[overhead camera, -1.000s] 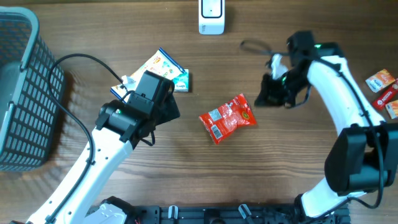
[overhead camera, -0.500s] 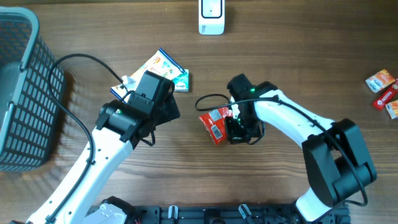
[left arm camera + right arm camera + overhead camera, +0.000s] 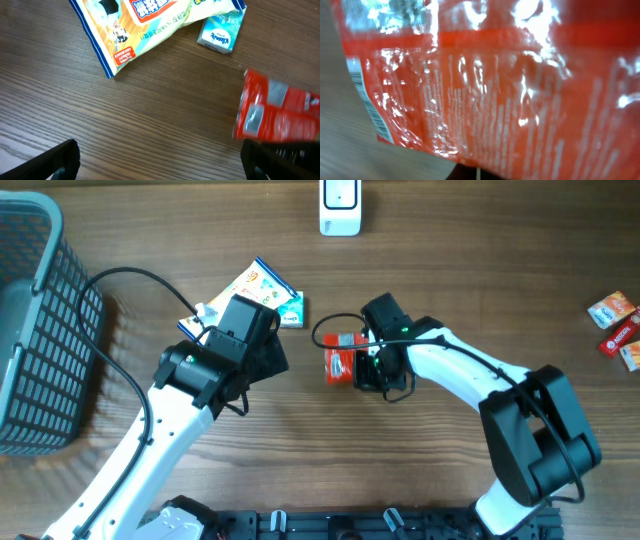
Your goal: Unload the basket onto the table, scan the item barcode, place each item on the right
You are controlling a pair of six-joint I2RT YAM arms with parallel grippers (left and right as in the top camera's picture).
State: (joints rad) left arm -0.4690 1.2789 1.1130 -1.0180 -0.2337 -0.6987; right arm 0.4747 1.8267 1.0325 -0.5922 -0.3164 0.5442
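1. The left arm [image 3: 150, 440] comes in from 7 o'clock in the overhead view. It leans up toward 1 o'clock.
2. It is white and ends in a black wrist [image 3: 215, 370].
3. The left tool [image 3: 160, 162] is wide open. In its own camera, its two black fingers [image 3: 52, 161] sit far apart at 8 and 4 o'clock.
4. The right arm [image 3: 530, 450] comes in from 5 o'clock. It bends at a big black elbow [image 3: 540, 415].
5. Its white forearm [image 3: 460, 365] reaches toward 9 o'clock.
6. The right tool [image 3: 365, 368] points to 9 o'clock. It is shut and pushes against a red packet [image 3: 342, 362].
7. The two tools are apart. The left one is at 9 o'clock from the right one.
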